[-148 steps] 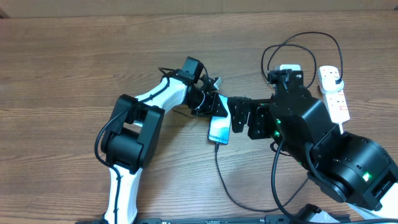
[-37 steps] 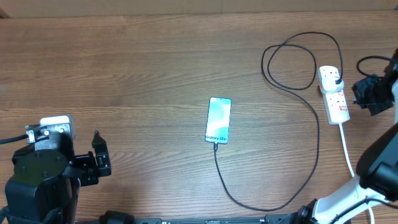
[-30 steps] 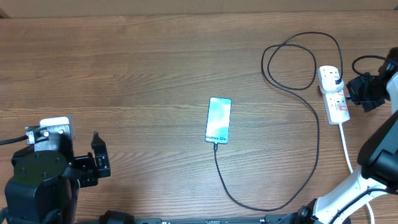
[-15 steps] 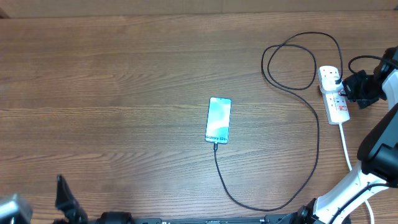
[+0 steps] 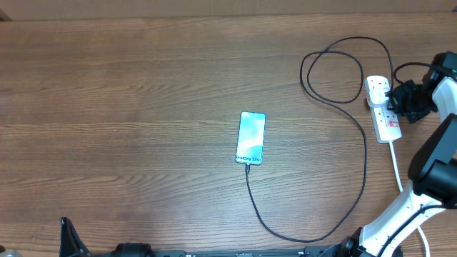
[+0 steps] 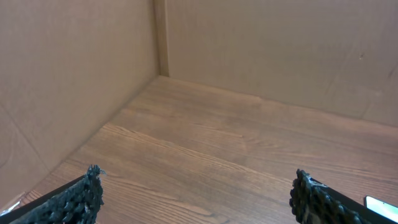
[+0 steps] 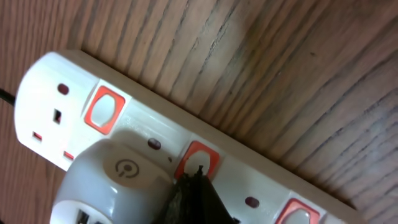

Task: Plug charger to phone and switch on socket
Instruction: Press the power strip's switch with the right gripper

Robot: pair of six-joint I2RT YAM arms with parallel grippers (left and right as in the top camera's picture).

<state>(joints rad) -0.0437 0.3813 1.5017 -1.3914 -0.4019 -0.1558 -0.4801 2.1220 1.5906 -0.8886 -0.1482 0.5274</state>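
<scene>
Right wrist view: my right gripper (image 7: 194,186), shut tight on nothing, sets its tip at a red switch (image 7: 198,158) on the socket (image 7: 56,87). My left gripper (image 6: 198,186) gapes wide, empty. Well apart lies the phone (image 5: 250,137), reading "Galaxy", with the charger (image 5: 247,182) at its lower edge.

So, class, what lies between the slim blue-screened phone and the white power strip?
Overhead view: bare brown wooden tabletop, crossed near the white power strip by the thin black charger cable that runs from the slim blue-screened phone.

Glossy white plastic socket (image 7: 149,126), matt wood-grain table (image 5: 143,107)
</scene>
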